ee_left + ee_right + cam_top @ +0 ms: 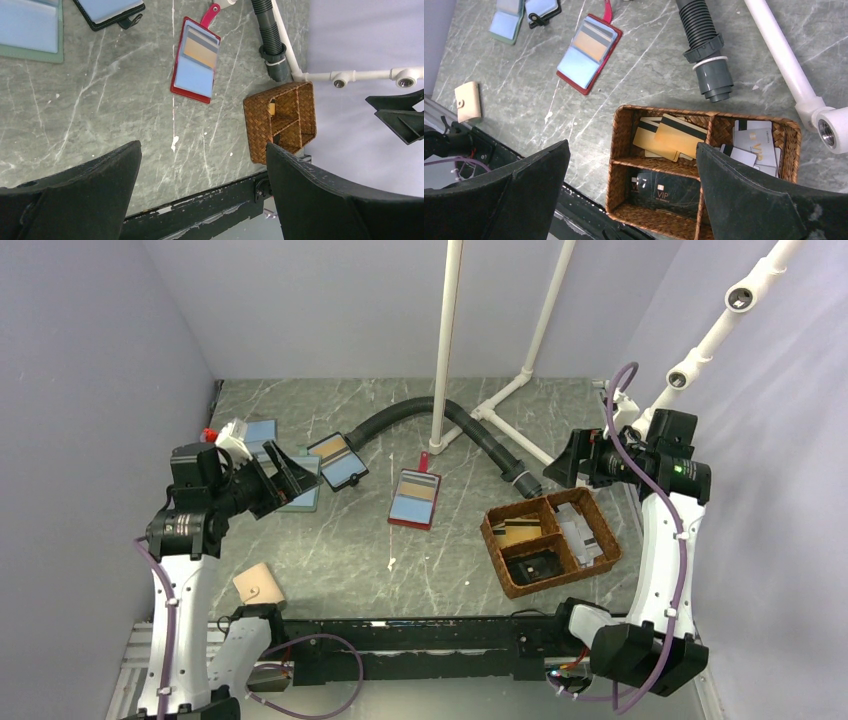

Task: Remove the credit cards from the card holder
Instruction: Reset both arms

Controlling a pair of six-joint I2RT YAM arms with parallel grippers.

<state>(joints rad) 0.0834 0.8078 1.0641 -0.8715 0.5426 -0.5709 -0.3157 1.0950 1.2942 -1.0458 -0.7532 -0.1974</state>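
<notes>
**A:** What does a wrist camera catch that the overhead one misses?

**B:** The right wrist view looks straight into the wicker basket (623,165). Tan credit cards (674,137) with a dark stripe fill one compartment, pale grey ones a second, and black ones marked VIP a third. From above they are only small shapes, and the left wrist view barely sees inside.

**A:** And the claws?

**B:** The left gripper (282,476) and the right gripper (558,466) are both spread wide, with nothing between the fingers.

**A:** How does the card holder look?

**B:** The card holder (308,496) is muted teal and lies open, showing a pale blue-grey face.

**A:** Where does it lie?

**B:** It is on the left side of the table, just beside the black-edged holder (338,462). The red-edged holder (415,500) is nearer the middle. From above, the left gripper's fingers overlap its left part; whether they touch it I cannot tell. In the left wrist view it sits in the top left corner, cut off by the frame and away from the gap between the fingers. The right gripper is well apart from it, across the table.
</notes>
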